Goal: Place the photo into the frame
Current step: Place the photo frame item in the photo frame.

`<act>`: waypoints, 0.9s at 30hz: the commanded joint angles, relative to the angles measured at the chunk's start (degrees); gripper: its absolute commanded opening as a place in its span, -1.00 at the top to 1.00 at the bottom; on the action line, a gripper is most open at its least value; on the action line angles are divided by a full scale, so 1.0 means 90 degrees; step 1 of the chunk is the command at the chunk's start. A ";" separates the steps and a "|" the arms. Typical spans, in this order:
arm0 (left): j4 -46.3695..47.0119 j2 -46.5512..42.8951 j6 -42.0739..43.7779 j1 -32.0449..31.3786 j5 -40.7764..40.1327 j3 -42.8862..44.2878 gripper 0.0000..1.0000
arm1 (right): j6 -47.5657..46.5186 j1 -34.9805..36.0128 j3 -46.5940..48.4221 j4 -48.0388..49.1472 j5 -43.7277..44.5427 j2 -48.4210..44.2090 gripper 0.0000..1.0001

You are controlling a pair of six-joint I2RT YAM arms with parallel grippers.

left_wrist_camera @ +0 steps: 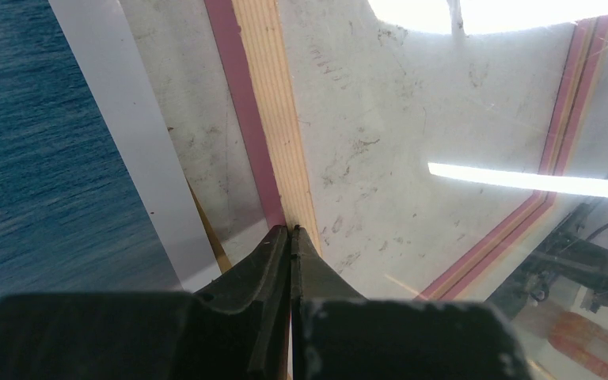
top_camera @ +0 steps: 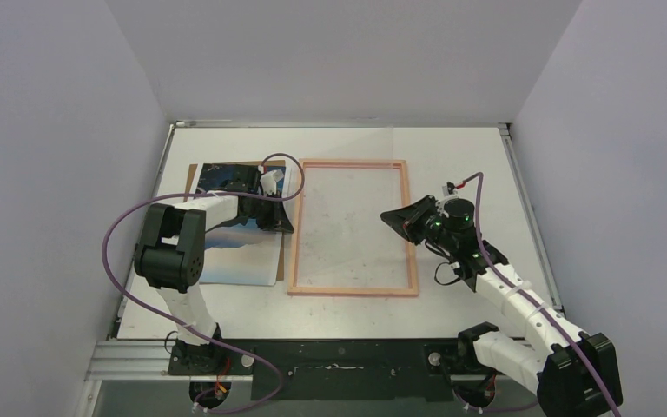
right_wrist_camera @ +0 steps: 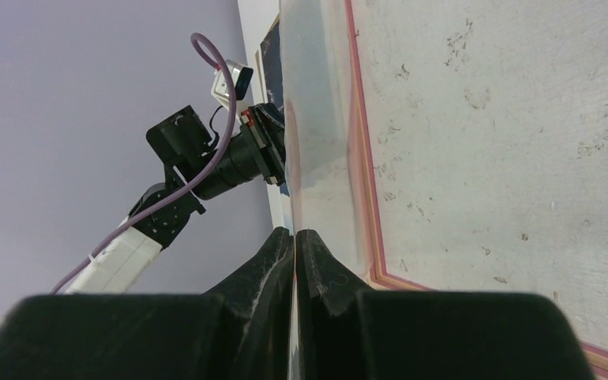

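The photo (top_camera: 241,256), blue with pale clouds, lies on the table at the left, partly under my left arm. In the left wrist view the photo (left_wrist_camera: 32,158) fills the left side. The frame (top_camera: 353,290) lies flat in the middle of the table, pale wood side up with pink edges. A clear pane (top_camera: 347,208) hangs over the frame, stretched between both grippers. My left gripper (top_camera: 282,219) is shut on the pane's left edge, its tips (left_wrist_camera: 293,229) above the frame's left rail (left_wrist_camera: 273,119). My right gripper (top_camera: 386,217) is shut on the right edge of the pane (right_wrist_camera: 317,119).
A brown backing board (top_camera: 193,178) lies under the photo, its edge showing at the far left. Purple-grey walls close in the table on three sides. The table top inside the frame (right_wrist_camera: 507,158) is scuffed and speckled.
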 commanded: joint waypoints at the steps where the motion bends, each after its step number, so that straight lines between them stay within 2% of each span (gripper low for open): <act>1: 0.0125 0.0038 0.0053 0.0006 -0.0211 -0.0040 1.00 | -0.0136 0.0013 0.0364 0.0290 -0.0351 -0.0055 0.89; 19: 0.0074 0.0007 0.0053 0.0021 -0.0224 -0.0007 1.00 | -0.0068 -0.0087 0.0614 0.0059 -0.0305 0.0010 0.89; 27: 0.0041 0.0026 0.0074 0.0019 -0.0202 0.0013 1.00 | -0.0904 -0.0098 0.0633 -0.0641 -0.0097 0.0183 0.89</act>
